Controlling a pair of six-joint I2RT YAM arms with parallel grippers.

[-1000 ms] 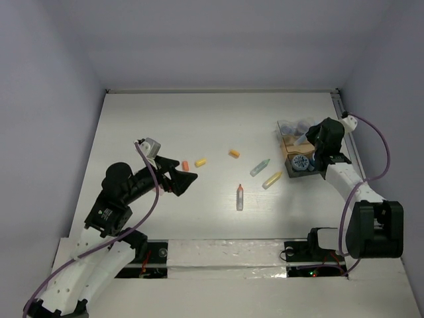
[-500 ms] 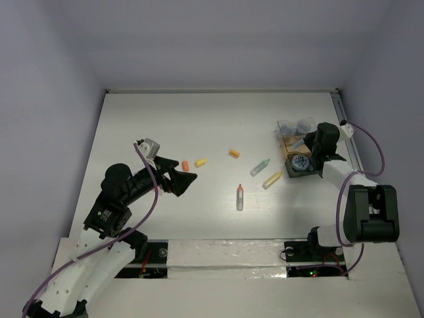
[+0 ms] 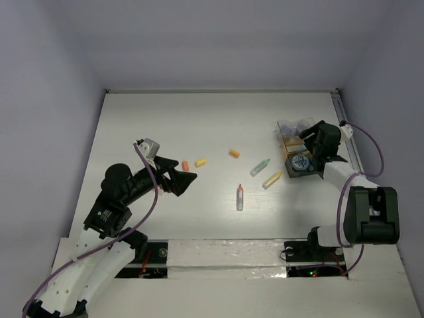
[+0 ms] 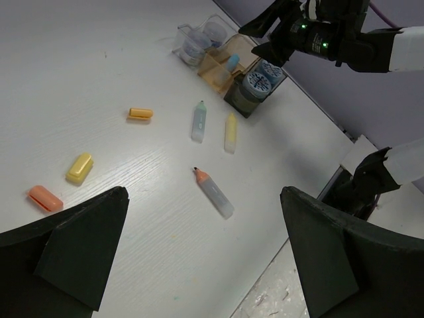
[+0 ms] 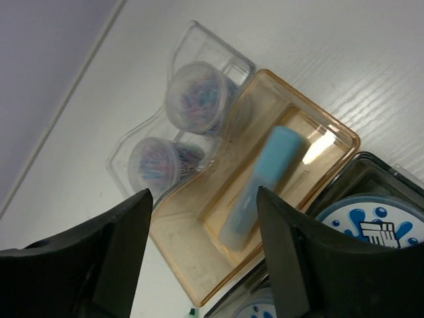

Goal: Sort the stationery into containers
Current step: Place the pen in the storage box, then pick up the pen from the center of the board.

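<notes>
By the counter's right edge, my released right pincer [image 5: 204, 199] lets the stubby light-blue pen [image 5: 262, 182] settle inside the amber plastic tray [image 5: 185, 258].

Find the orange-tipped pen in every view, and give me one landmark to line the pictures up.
Top external: the orange-tipped pen lies just below the centre of the picture, tip pointing away from the arm bases.
Left wrist: near the centre of the picture, tip pointing up-left.
Right wrist: not in it.
Shared landmark: the blue-and-white tape roll, visible in all three views.
</notes>
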